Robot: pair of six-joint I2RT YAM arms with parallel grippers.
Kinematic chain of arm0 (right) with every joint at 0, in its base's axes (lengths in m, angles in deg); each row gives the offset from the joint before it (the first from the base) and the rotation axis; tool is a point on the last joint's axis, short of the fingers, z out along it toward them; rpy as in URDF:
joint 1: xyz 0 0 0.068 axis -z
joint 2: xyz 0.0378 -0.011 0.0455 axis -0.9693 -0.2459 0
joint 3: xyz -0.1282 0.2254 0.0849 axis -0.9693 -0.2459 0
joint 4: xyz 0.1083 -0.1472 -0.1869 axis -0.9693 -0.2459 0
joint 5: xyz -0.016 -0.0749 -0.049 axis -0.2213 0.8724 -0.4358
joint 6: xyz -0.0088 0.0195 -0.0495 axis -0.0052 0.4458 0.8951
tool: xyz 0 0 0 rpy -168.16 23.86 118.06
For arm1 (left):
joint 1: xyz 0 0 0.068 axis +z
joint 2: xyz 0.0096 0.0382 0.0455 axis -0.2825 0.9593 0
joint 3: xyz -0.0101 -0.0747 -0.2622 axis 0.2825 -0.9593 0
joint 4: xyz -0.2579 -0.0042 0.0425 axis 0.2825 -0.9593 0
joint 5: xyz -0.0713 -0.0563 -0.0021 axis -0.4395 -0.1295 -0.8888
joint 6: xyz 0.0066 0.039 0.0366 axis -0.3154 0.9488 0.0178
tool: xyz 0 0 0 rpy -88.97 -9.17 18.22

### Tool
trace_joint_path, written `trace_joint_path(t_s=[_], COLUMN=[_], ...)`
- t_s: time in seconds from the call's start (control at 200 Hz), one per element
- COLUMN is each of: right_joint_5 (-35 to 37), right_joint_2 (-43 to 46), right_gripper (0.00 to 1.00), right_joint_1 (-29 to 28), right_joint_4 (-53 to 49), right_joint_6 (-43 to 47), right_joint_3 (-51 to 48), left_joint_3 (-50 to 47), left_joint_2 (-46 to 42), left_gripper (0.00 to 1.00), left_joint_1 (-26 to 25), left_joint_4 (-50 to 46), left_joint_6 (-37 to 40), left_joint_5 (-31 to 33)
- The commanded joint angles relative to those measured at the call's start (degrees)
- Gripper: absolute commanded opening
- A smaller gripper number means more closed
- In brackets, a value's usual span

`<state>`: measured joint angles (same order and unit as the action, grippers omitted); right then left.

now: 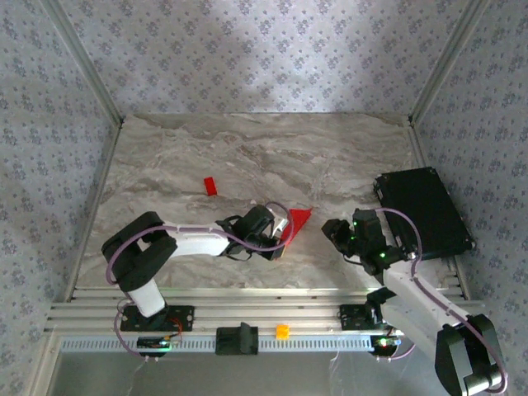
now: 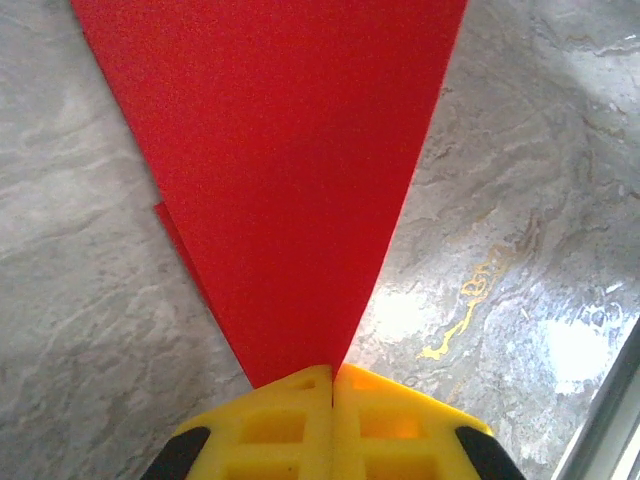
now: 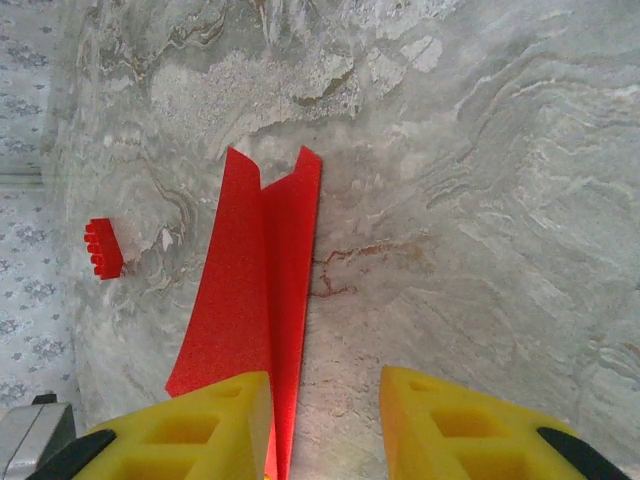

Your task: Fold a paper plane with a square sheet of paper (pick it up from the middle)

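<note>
Left fingers (image 2: 275, 435) are pressed together, pinching the pointed tip of the folded red paper (image 2: 270, 150). In the left wrist view the paper fans out from that tip as a wide wedge. A second layer edge peeks out along its left side. The marble table (image 2: 520, 260) is underneath.

From the top view the paper sits a bit right of the table's middle, closer to the near edge than the far one, between the two arms' ends. The left arm (image 1: 194, 241) reaches across from the near left corner toward it.

Right fingers (image 3: 200, 430) are spread with a clear gap and grip nothing. The right wrist view shows the paper as a long narrow shape with a centre crease, both flaps angled up a little and the far end notched. Its near end runs down just inside the left-hand finger; cannot tell if it touches it.

The small red block (image 3: 103, 248) lies flat on the table left of the paper, well apart from it, toward the far left of the paper in the top view. A black case (image 1: 425, 210) lies at the table's right edge, beside the right arm (image 1: 421, 297).
</note>
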<state>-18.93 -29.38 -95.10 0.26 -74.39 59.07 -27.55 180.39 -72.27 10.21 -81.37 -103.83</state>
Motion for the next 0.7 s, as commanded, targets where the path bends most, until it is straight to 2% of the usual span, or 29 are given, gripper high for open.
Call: trace_joint_path(t_s=[0.0,0.31,0.695], right_joint_5=[-1.07,-1.44,-4.65], right_joint_2=[-1.07,-4.38,-8.36], right_gripper=[0.35,0.35,0.33], right_joint_1=[-0.68,-2.45,-4.19], right_joint_4=[2.83,6.51,12.78], right_joint_6=[-0.09,0.53,4.24], right_joint_3=[-0.86,-0.79,-1.07], left_joint_3=[-1.82,-0.66,-3.54], left_joint_2=[0.89,5.65,7.05], left_gripper=[0.00,0.00,0.00], left_joint_1=[0.37,2.71,5.14], left_joint_4=[7.10,9.67,16.82], left_joint_6=[-0.72,-4.76,-10.51], left_joint_5=[-3.40,-12.05,-16.09])
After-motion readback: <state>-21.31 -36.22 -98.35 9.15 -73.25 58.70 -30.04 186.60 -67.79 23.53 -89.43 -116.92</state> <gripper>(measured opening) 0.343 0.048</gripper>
